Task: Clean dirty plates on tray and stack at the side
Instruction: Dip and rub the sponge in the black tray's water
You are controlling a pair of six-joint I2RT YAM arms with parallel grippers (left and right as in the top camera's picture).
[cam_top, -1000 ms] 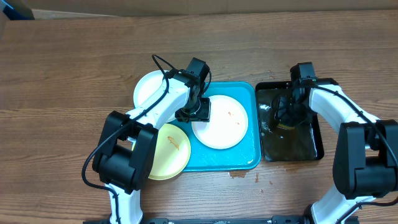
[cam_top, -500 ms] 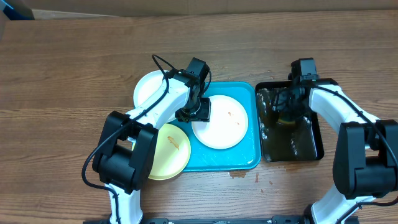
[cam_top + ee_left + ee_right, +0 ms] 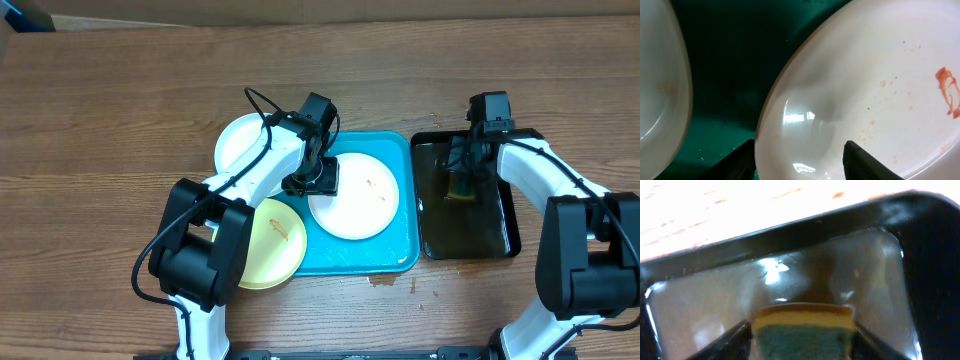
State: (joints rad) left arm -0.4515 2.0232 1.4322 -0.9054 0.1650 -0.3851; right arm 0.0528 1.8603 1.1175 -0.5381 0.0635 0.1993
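A white plate [image 3: 352, 197] with orange smears [image 3: 947, 92] lies in the turquoise tray [image 3: 375, 255]. My left gripper [image 3: 312, 182] stands open over its left rim, one finger [image 3: 740, 162] outside over the tray and the other [image 3: 865, 162] inside on the plate [image 3: 865, 90]. Another white plate [image 3: 240, 145] sits at the tray's back left, and a pale yellow plate [image 3: 270, 245] with a brown smear overlaps its front left corner. My right gripper [image 3: 463, 161] is closing on a yellow and blue-green sponge [image 3: 802, 330], which is down in the black tray [image 3: 470, 240].
The black tray [image 3: 790, 227] holds shallow murky water and stands just right of the turquoise tray. Small brown spots [image 3: 385, 280] mark the wood in front of the trays. A pale plate edge [image 3: 660, 90] shows at the left of the left wrist view.
My right gripper's fingers have closed in on the sponge in the black tray, and the water's ripples have calmed. The left arm and the plates have not moved.
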